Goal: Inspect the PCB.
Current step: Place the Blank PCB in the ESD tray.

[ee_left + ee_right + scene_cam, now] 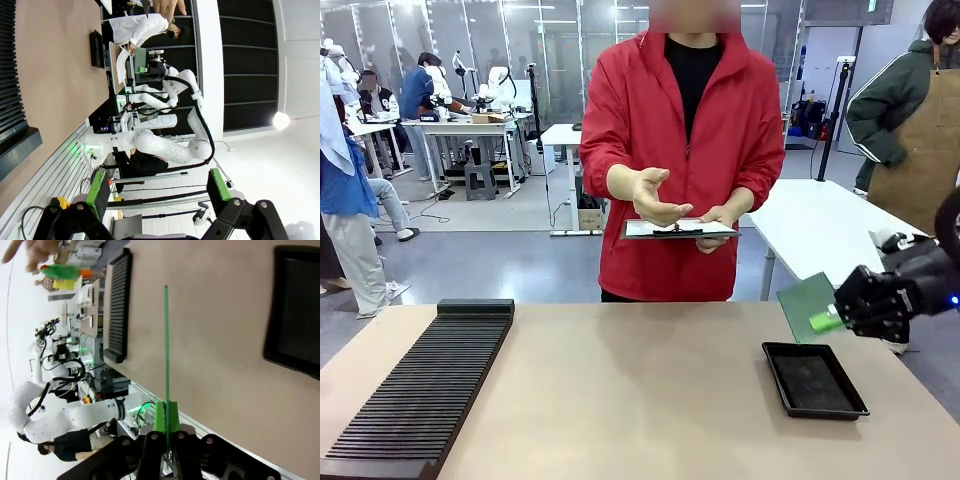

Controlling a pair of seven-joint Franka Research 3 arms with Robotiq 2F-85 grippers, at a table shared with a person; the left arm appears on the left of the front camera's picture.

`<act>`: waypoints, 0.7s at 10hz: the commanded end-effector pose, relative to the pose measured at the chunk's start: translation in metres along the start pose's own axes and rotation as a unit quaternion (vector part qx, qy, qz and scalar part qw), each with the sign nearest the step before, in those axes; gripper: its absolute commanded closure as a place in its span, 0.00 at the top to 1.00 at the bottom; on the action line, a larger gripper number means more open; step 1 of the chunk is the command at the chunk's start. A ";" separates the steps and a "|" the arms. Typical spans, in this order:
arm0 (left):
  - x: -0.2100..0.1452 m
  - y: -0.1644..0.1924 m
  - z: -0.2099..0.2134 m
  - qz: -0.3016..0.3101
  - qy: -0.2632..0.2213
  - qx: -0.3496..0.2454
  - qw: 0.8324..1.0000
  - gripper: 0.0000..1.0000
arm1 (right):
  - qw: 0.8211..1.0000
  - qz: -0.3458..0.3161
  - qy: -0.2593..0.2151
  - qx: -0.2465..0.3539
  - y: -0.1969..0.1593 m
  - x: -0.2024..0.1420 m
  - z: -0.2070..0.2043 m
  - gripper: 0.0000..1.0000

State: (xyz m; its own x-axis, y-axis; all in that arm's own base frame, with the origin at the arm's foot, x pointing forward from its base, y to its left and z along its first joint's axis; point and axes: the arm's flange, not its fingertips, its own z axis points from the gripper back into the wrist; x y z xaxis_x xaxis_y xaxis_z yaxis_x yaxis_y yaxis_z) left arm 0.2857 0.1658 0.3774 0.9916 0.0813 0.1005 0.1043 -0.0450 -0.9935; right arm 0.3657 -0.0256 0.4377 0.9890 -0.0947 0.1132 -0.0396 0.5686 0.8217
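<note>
gripping the pcb [808, 305] by its edge, the right claw [840, 316] holds it above the desk [640, 390], tilted up-left toward the person's open hand [655, 195], well apart; left claw [157, 192] released.

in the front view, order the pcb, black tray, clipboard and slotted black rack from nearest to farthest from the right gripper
1. PCB: clamped in the right gripper.
2. Black tray: on the table just below it.
3. Clipboard: in the person's hand, across the table.
4. Slotted black rack: far left.
</note>
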 end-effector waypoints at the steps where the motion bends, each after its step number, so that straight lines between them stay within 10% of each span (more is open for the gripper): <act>1: 0.001 -0.004 0.000 0.009 -0.003 0.011 1.000 1.00 | 0.999 -0.004 -0.018 -0.042 -0.021 0.000 -0.012 0.03; 7: 0.001 -0.004 0.000 0.009 -0.003 0.011 1.000 1.00 | 0.997 -0.019 -0.014 -0.077 -0.044 0.008 -0.030 0.03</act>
State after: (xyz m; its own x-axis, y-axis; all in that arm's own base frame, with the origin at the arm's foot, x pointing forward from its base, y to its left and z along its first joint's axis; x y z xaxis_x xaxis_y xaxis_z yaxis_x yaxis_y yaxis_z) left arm 0.2857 0.1658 0.3774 0.9916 0.0813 0.1004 0.1043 -0.0450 -0.9935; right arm 0.3831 -0.0213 0.3806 0.9872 -0.1298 0.0926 0.0215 0.6840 0.7292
